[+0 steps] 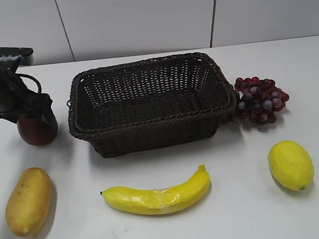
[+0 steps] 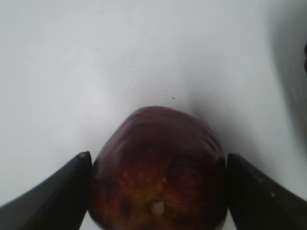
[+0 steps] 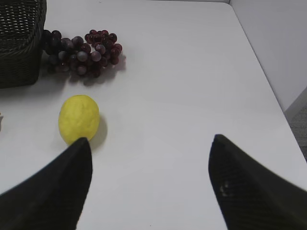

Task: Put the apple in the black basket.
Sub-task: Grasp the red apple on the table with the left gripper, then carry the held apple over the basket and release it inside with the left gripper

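Note:
The dark red apple (image 1: 37, 131) sits on the white table at the far left, just left of the black basket (image 1: 148, 122). My left gripper (image 1: 34, 112) comes down on it from above. In the left wrist view both fingers of this gripper (image 2: 158, 156) straddle the sides of the apple (image 2: 158, 187), but it is still open. The basket is empty inside. My right gripper (image 3: 151, 140) is open and empty above bare table at the right; it does not show in the exterior view. A corner of the basket (image 3: 19, 43) shows in the right wrist view.
Dark red grapes (image 1: 261, 99) lie against the basket's right side and also show in the right wrist view (image 3: 81, 52). A lemon (image 1: 290, 165) (image 3: 78, 118) lies at the front right, a banana (image 1: 158, 196) in front of the basket, a mango (image 1: 28, 201) at the front left.

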Controlling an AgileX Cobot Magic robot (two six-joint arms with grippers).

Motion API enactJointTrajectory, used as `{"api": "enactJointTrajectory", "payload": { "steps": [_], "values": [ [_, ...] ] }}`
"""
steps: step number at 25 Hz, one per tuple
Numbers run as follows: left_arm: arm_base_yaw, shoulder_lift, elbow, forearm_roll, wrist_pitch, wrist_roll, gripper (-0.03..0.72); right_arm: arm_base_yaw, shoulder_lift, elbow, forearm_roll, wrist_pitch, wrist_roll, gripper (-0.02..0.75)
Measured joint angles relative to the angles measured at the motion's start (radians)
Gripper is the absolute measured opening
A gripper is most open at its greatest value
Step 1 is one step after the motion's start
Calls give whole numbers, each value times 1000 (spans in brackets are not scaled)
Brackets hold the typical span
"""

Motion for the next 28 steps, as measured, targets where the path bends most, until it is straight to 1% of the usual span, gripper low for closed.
{"api": "enactJointTrajectory", "payload": {
  "steps": [6,9,11,13,15,17,22,26,28],
  "values": [
    [0,-72,-12,1,86,0,618,0,0,0,0,0,0,571],
    [0,-149,-56,-1,138,0,618,0,0,0,0,0,0,571],
    [-3,-201,-100,-26,176,0,618,0,0,0,0,0,0,571],
    [-23,-239,-153,-53,204,0,618,0,0,0,0,0,0,571],
    [-61,-265,-201,-72,214,0,618,0,0,0,0,0,0,571],
    [-115,-272,-246,-78,219,0,618,0,0,0,0,0,0,571],
    [-280,-257,-268,-89,162,0,618,0,0,0,0,0,0,571],
    [-360,-185,-269,-94,138,0,618,0,0,0,0,0,0,571],
    [-384,-135,-269,-94,115,0,618,0,0,0,0,0,0,571]
  ]
}}
